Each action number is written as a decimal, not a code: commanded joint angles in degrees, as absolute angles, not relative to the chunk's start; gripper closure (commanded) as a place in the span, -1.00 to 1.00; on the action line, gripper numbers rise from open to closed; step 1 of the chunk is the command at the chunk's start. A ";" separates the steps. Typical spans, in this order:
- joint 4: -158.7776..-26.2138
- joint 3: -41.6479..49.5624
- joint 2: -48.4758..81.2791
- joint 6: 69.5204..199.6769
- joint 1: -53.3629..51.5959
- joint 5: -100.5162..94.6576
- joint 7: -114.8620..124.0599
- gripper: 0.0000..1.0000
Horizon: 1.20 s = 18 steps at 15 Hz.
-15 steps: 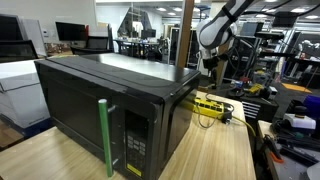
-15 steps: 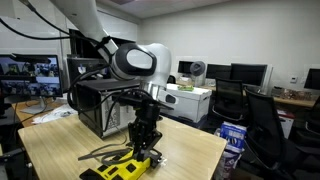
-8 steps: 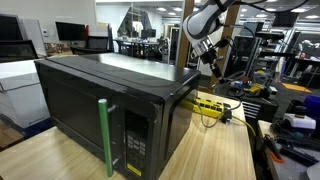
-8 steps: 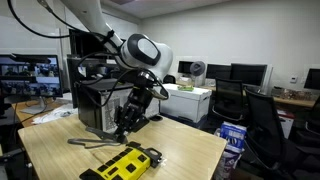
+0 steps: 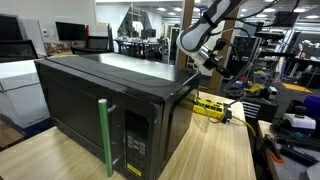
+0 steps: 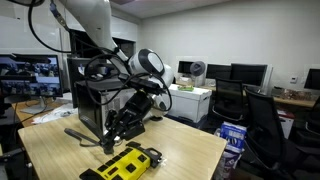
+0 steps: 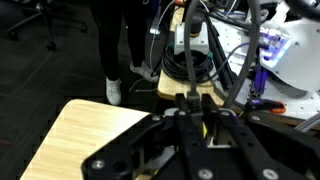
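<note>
My gripper (image 5: 212, 62) hangs in the air beside the black microwave's (image 5: 110, 100) rear corner, above the yellow power strip (image 5: 210, 106). It is shut on a black cable (image 6: 85, 139). In an exterior view the gripper (image 6: 118, 127) tilts down and left, and the cable trails from it over the table toward the yellow power strip (image 6: 126, 163). In the wrist view the fingers (image 7: 182, 112) press together around the black cable (image 7: 190, 45), which runs up out of them. The gripper (image 7: 195, 108) shows a sliver of yellow between its jaws.
The microwave (image 6: 85, 100) stands on a wooden table (image 5: 215, 150) with a green handle (image 5: 105, 135) on its door. Office chairs (image 6: 265, 120), desks with monitors and a white storage box (image 6: 185, 100) stand around. The table edge (image 7: 90, 125) drops to dark floor.
The gripper has risen off the yellow power strip and swung to one side, pulling the black cable up and sideways with it. The jaws stayed shut.
</note>
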<state>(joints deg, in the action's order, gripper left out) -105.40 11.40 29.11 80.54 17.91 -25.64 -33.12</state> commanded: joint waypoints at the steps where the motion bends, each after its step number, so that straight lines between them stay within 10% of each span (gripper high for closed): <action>1: -101.31 11.17 34.71 72.89 17.74 -31.04 -34.05 0.91; 18: -96.21 8.88 42.90 73.93 17.73 -32.80 -22.67 0.91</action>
